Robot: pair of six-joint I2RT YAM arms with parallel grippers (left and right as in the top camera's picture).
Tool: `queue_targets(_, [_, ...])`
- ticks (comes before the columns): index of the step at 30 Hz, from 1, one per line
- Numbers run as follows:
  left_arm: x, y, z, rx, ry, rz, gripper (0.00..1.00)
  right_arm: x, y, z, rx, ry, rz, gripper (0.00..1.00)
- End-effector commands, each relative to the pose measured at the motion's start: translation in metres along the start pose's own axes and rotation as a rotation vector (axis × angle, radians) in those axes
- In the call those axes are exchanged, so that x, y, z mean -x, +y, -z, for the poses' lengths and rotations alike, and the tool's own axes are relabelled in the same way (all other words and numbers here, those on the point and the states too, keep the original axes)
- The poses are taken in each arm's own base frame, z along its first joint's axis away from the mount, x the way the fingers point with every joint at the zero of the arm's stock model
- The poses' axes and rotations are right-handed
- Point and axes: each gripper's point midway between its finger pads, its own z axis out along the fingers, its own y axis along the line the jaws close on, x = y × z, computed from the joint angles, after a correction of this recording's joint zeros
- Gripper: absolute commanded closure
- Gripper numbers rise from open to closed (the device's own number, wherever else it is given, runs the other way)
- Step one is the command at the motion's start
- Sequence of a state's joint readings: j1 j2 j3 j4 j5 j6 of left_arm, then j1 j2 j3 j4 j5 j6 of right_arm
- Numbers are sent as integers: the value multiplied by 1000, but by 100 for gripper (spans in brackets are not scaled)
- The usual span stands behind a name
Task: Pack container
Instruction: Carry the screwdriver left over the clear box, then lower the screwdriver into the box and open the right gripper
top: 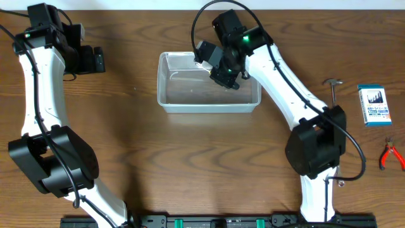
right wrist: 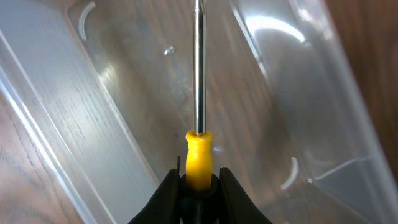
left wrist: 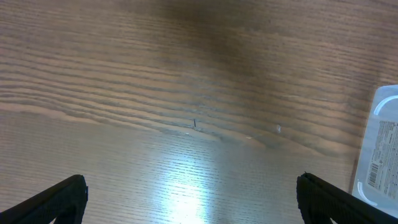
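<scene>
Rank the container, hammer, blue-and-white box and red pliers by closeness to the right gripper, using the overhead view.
1. Container: directly beneath the right gripper and its screwdriver.
2. Hammer: off to the right.
3. Blue-and-white box: beyond the hammer.
4. Red pliers: far right edge, farthest.

A dark wood-grain table [top: 190,164] fills the view, a pale glare [left wrist: 186,186] on it

1. The table [left wrist: 186,81] is brown wood with a clear grain, smooth enough to give back a soft glare.
2. The container [top: 166,101] is clear, glossy plastic with bright highlights on its walls.
3. The screwdriver [right wrist: 198,93] has a polished, mirror-bright metal shaft and a smooth yellow plastic handle.
4. The right gripper [right wrist: 199,186] has matt black fingers.
5. The right arm [top: 285,82] wears a smooth white shell that looks like plastic.
</scene>
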State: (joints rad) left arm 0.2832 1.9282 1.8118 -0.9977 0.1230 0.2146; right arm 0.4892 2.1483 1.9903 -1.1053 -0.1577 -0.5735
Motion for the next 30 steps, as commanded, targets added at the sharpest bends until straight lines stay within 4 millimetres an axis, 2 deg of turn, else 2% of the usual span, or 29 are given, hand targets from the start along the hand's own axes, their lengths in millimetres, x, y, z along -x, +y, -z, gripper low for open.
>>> queue_targets(1, [-4, 3, -5, 10, 19, -6, 2, -2, 4, -11, 30, 16, 16, 99])
queue_targets(14, [-4, 3, -5, 10, 19, -6, 2, -29, 12, -59, 109, 135, -8, 99])
queue_targets(24, [-4, 3, -5, 10, 19, -6, 2, -35, 13, -72, 125, 160, -13, 99])
queue_targets(30, [-4, 3, -5, 10, 19, -6, 2, -34, 13, -72, 124, 159, -13, 89])
